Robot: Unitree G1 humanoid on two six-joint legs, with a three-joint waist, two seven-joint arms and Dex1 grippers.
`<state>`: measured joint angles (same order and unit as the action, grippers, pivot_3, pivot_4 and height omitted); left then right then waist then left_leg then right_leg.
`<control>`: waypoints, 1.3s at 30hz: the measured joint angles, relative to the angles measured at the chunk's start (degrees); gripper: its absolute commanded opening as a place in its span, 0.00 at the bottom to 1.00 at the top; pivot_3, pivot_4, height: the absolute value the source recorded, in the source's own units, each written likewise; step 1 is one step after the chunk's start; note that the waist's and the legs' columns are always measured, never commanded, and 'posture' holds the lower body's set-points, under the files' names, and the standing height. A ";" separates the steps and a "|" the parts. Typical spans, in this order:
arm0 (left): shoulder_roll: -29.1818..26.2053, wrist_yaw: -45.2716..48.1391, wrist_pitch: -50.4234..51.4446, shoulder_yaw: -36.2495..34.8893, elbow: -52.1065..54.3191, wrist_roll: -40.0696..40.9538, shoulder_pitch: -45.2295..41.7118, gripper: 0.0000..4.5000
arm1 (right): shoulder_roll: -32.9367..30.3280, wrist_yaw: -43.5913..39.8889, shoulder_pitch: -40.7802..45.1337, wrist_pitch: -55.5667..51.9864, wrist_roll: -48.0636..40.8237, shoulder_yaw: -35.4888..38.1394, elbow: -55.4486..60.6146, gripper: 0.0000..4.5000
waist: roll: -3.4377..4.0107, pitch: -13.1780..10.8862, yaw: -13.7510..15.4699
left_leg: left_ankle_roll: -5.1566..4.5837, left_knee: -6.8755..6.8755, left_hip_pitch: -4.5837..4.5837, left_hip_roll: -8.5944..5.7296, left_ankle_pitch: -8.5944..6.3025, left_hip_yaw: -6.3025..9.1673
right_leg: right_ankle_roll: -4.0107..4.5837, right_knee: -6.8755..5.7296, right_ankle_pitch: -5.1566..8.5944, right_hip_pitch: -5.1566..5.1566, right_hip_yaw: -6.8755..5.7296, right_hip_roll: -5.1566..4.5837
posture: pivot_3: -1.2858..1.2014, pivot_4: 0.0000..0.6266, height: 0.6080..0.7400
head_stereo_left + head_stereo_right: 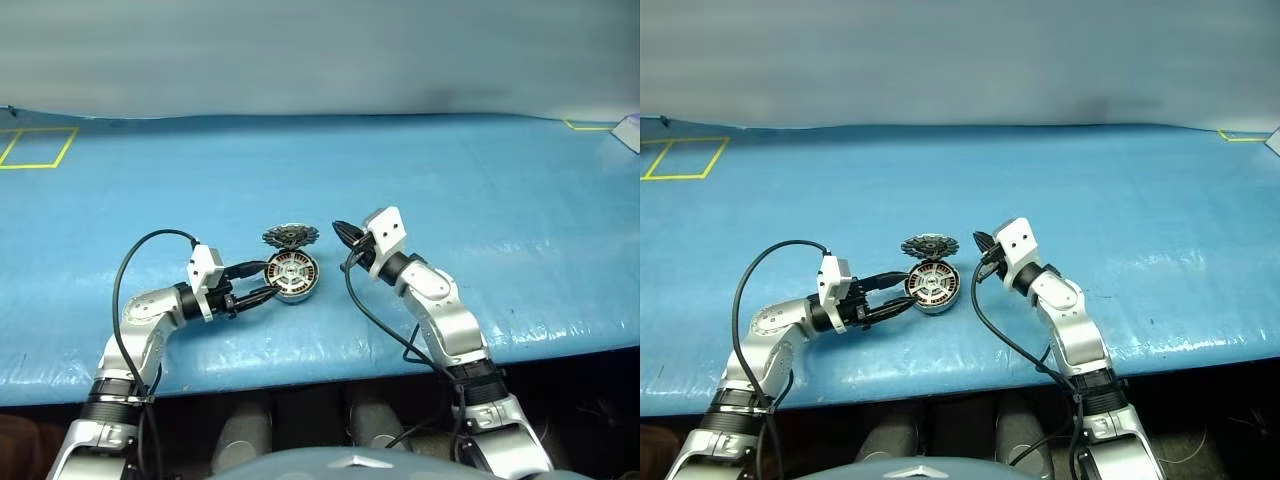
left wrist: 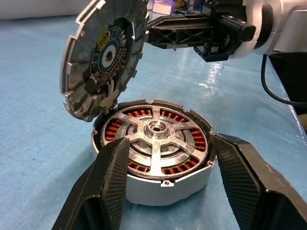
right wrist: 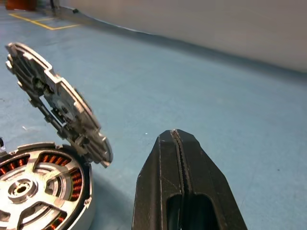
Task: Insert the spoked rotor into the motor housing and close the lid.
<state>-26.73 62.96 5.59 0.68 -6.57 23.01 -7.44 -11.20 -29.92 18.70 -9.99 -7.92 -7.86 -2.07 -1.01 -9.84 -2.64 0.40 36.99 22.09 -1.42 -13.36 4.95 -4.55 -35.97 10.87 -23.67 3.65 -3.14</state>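
Head views, motor housing: the motor housing (image 1: 291, 275) sat on the blue table (image 1: 480, 200), near its front edge and about midway along it; copper windings showed around a silver hub.
Head views, lid: a notched round lid (image 1: 290, 237) stood tilted open on the far side of the housing, touching its rim.
Head views, left gripper: the left gripper (image 1: 268, 279) lay level with a finger on either side of the housing wall, gripping it.
Head views, right gripper: the right gripper (image 1: 343, 236) hung just beside the lid, apart from it, jaws pressed together on nothing.
Left wrist view, rotor: the spoked rotor (image 2: 156, 140) appeared already seated inside the housing, spokes flush over the windings.
Left wrist view, grip: both fingers (image 2: 111, 179) pressed the housing's wall, near its top rim.
Left wrist view, lid: its inner face carried a small dark board; likely delicate there.
Right wrist view, lid: it leaned over the housing (image 3: 43, 189) as if hinged at the rim; the closed fingers (image 3: 184, 191) pointed past it.
Handling, judged: metal, stiff, fairly heavy for its size, walls slippery; windings fragile.
Where to push, judged: on the lid's upper notched edge or outer face, never the windings.
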 measured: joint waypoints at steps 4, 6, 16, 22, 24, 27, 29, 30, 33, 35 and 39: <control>0.22 0.91 -3.36 -0.43 0.00 0.26 0.48 0.66 | 1.08 -2.99 5.66 1.55 -1.98 0.48 -4.52 0.00 | 0.01 -0.01 -0.11 | 0.00 -0.01 0.00 0.00 0.00 0.01 | 0.01 0.00 -0.01 0.00 0.00 0.00 | 0.52 0.24 1.00; 0.27 1.01 -4.07 -0.87 -0.01 0.57 0.84 0.66 | 1.72 -4.50 7.68 1.99 -2.59 0.44 -6.40 0.00 | 0.01 -0.01 -0.13 | 0.00 -0.04 0.00 0.00 0.00 0.01 | 0.01 0.01 -0.01 0.00 0.00 0.00 | 0.52 0.24 1.00; -0.38 2.22 -5.74 -1.67 0.00 0.68 2.99 0.66 | 3.59 -10.70 10.38 1.46 -2.95 -3.03 -11.02 0.00 | 0.04 -0.03 -0.42 | 0.00 -0.08 0.00 0.00 0.00 0.02 | 0.02 0.01 0.00 -0.03 0.00 0.00 | 0.52 0.24 1.00; -1.09 2.74 -5.68 -1.67 0.04 0.67 3.32 0.66 | 2.65 -12.78 9.39 -0.85 -2.91 -4.97 -8.61 0.00 | 0.05 -0.03 -0.57 | 0.00 -0.10 0.00 0.00 0.00 0.03 | 0.03 0.01 0.01 -0.04 0.00 0.00 | 0.52 0.24 1.00; -1.72 3.07 -5.30 -1.69 0.44 0.73 3.64 0.66 | 2.28 -13.31 8.25 -1.82 -2.89 -5.67 -7.02 0.00 | 0.05 -0.03 -0.64 | 0.00 -0.13 0.00 0.00 0.00 0.02 | 0.03 0.01 0.01 -0.06 0.00 0.00 | 0.52 0.24 1.00; -2.86 3.39 -4.36 -1.93 1.29 1.19 4.29 0.66 | 1.52 -13.82 6.42 -2.99 -2.65 -7.02 -5.34 0.00 | 0.05 -0.03 -0.80 | 0.00 -0.14 0.00 0.00 0.00 0.02 | 0.04 0.01 0.02 -0.07 0.00 0.00 | 0.52 0.24 1.00; -3.55 3.62 -3.54 -2.06 2.25 1.87 4.83 0.66 | 0.88 -13.94 4.75 -3.15 -2.38 -7.91 -3.67 0.00 | 0.05 -0.03 -0.81 | 0.00 -0.15 0.00 0.01 -0.01 0.02 | 0.05 0.01 0.03 -0.07 -0.01 0.00 | 0.52 0.24 1.00; -4.20 3.89 -3.24 -2.13 2.44 1.95 5.11 0.66 | 0.65 -13.97 4.19 -3.19 -2.27 -8.35 -3.35 0.00 | 0.05 -0.03 -0.89 | 0.00 -0.15 0.00 0.01 -0.01 0.01 | 0.06 0.01 0.03 -0.08 0.00 -0.01 | 0.52 0.24 1.00; -5.15 4.22 -2.33 -2.39 2.67 2.36 5.63 0.66 | 0.23 -13.96 3.14 -3.23 -1.92 -9.27 -2.32 0.00 | 0.06 -0.04 -0.90 | 0.00 -0.15 0.00 0.01 -0.01 0.01 | 0.06 0.00 0.04 -0.08 0.00 -0.01 | 0.52 0.24 1.00; -5.19 4.34 -1.97 -2.38 2.96 2.45 5.95 0.66 | -0.01 -13.96 2.96 -3.23 -1.70 -9.69 -1.91 0.00 | 0.06 -0.04 -0.87 | 0.00 -0.14 0.00 0.01 -0.01 0.01 | 0.05 0.01 0.04 -0.07 0.00 -0.01 | 0.52 0.24 1.00; -5.52 4.34 -0.83 -2.41 4.43 2.96 6.24 0.66 | -0.30 -13.99 2.43 -3.23 -1.47 -10.37 -1.71 0.00 | 0.06 -0.04 -0.87 | 0.00 -0.15 0.00 0.01 -0.01 0.02 | 0.06 0.01 0.04 -0.08 -0.01 -0.01 | 0.52 0.24 1.00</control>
<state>-32.25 67.30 4.76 -1.72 -2.15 25.97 -1.20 -11.50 -43.91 21.13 -13.22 -9.39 -18.23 -3.79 -0.96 -9.88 -3.50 0.40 36.84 22.08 -1.40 -13.37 4.96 -4.50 -35.96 10.91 -23.75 3.64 -3.15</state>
